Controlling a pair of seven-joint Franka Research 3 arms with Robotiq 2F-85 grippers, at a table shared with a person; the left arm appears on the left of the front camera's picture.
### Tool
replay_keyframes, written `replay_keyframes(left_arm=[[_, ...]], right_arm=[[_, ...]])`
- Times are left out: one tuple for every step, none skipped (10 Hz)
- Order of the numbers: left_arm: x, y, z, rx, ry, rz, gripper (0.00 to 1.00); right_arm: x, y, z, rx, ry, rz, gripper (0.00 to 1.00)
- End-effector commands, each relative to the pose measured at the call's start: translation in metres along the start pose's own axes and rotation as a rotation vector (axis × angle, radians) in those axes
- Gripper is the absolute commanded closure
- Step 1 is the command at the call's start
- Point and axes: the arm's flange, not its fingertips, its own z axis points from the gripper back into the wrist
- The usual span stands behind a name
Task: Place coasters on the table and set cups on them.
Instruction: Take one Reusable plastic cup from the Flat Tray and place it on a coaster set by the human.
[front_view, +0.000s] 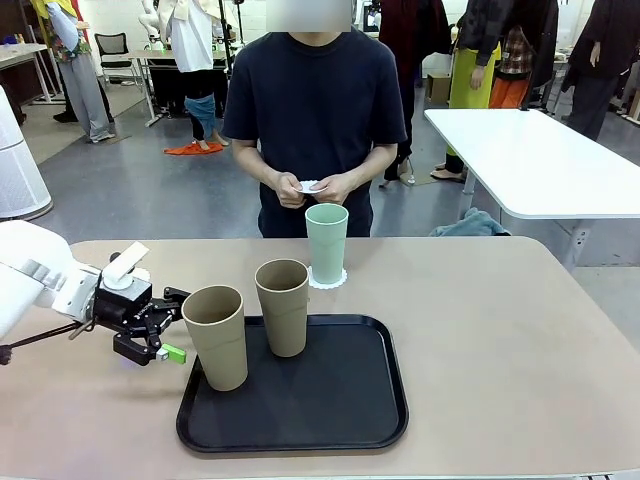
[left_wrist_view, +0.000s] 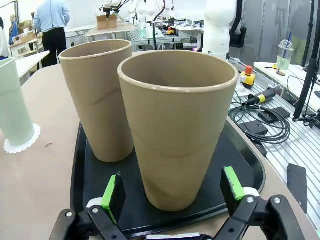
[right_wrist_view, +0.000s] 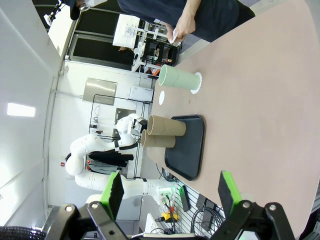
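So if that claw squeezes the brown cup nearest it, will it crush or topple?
Probably not crush: the brown cup has a thick-looking rim, so it seems stiff. Tall on a narrower base, it could tip if nudged sideways. Its matte wall should give the left claw's green pads decent grip.

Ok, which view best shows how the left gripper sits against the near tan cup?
Left wrist view: the left gripper is open, and the near tan cup stands ahead between its green pads, with a gap on both sides. Front view shows it side-on beside the cup, spacing unclear. Right wrist view shows both small and far off.
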Motion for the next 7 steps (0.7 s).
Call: replay_keyframes(left_arm=[[-0.005,0.001,-0.01,0.016,0.012,-0.01,0.0],[-0.007,0.001,-0.014,0.015,0.025,-0.017,0.0],[-0.009,0.002,-0.015,0.013,0.033,-0.02,0.0],[-0.009,0.002,-0.017,0.01,0.035,-0.022,0.0],[-0.009,0.003,-0.02,0.006,0.037,-0.026,0.0],[-0.01,0.004,-0.021,0.0,0.037,-0.024,0.0],[-0.01,0.004,-0.023,-0.004,0.037,-0.022,0.0]], right_arm=[[-0.001,-0.001,0.0,0.008,-0.004,0.0,0.0],[-0.001,-0.001,0.0,0.008,-0.004,0.0,0.0],[-0.001,-0.001,0.0,0.008,-0.004,0.0,0.0],[-0.001,-0.001,0.0,0.008,-0.004,0.0,0.0],[-0.001,-0.001,0.0,0.008,-0.004,0.0,0.0],[-0.001,-0.001,0.0,0.008,-0.004,0.0,0.0],[-0.001,-0.001,0.0,0.008,-0.004,0.0,0.0]])
